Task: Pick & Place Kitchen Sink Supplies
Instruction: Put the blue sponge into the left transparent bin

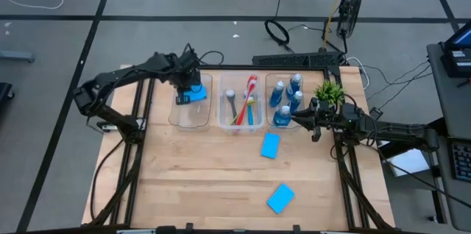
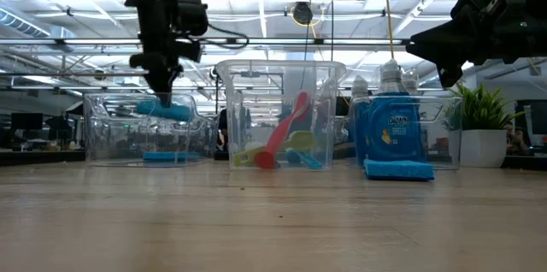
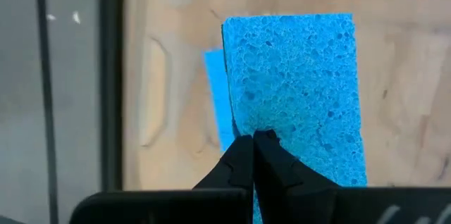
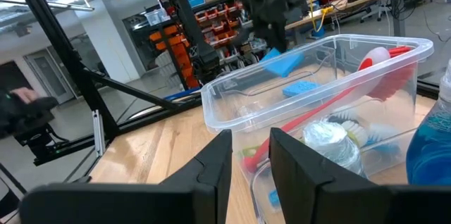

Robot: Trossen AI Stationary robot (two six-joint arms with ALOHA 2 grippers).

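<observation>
Left gripper (image 1: 193, 87) over the left clear bin (image 1: 179, 112) near the tabletop's (image 1: 206, 182) far-left corner, jaws clamped on one edge of a blue sponge (image 3: 292, 90). Held sponge hanging just below the bin's rim in the low view (image 2: 165, 111), roughly level. Below it, on the bin's floor, a second blue sponge (image 3: 217, 90), partly covered in the left wrist view.

Middle bin (image 1: 240, 112) at the far edge, holding the long-handled brushes: red brush (image 1: 249, 87), grey brush (image 1: 230, 100), yellow-green brush (image 1: 246, 109) and blue brush (image 1: 251, 115), crossed over one another, handles leaning against the walls.

Right bin (image 1: 268, 90) beside it, filled with the small blue bottles (image 1: 285, 100) with grey caps, standing upright.

Right gripper (image 1: 303, 120) raised at the right bin's near-right corner, close to the bottles, jaws parted a little with nothing between them; in the right wrist view, its two fingers (image 4: 211, 164) pointing toward the middle bin.

Small green potted plant (image 1: 329, 91) at the far-right corner, just beyond the right arm.

Two more blue sponges loose on the open tabletop: one (image 1: 271, 145) just in front of the right bin, the other (image 1: 280, 198) close to the near edge, right of centre.
</observation>
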